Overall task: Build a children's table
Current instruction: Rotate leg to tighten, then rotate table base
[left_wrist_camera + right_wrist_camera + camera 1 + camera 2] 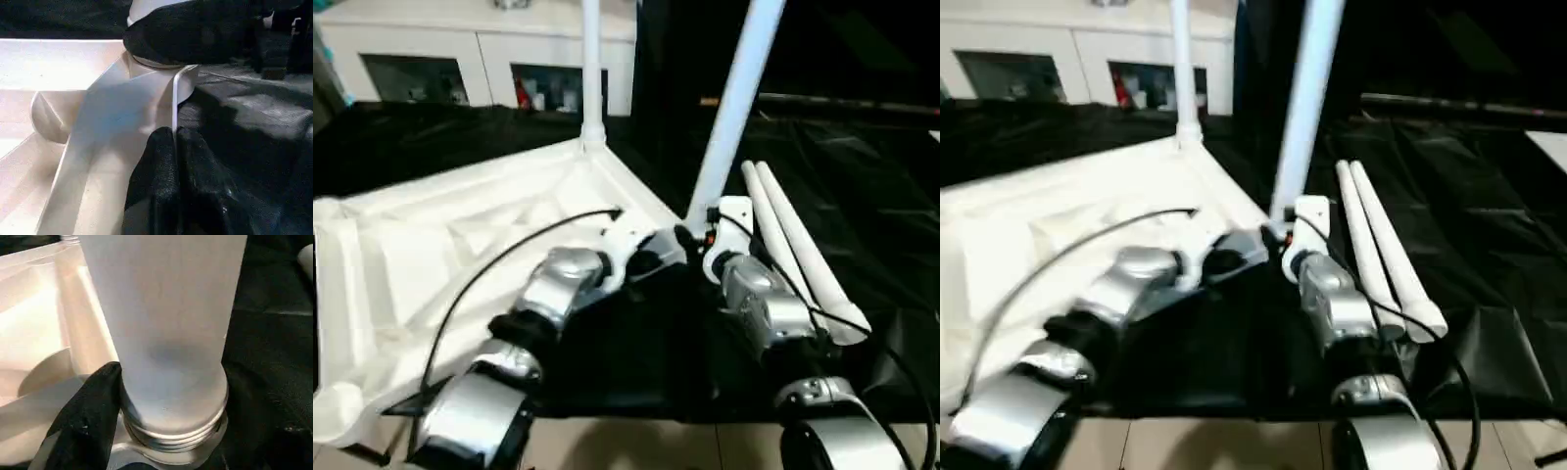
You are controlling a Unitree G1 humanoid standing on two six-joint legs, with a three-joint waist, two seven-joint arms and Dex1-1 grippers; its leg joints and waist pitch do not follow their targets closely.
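Note:
The children's table top (460, 245) lies upside down on the black cover. One white leg (591, 69) stands upright in its far corner socket. A second leg (736, 98) rises tilted from the near right corner socket (161, 78), its threaded base (176, 431) showing above the socket. My right gripper (697, 240) is closed around this leg's base, one black finger (90, 416) pressing its side. My left gripper (174, 147) is shut on the top's thin rim (174, 98) just beside that socket. Two loose legs (798, 245) lie side by side to the right.
The black-covered work table (871, 176) stretches to the right and back. White cabinets (460, 59) stand behind it. A black cable (499, 259) arcs over my left forearm. The table's front edge and pale floor (636, 446) lie just under my arms.

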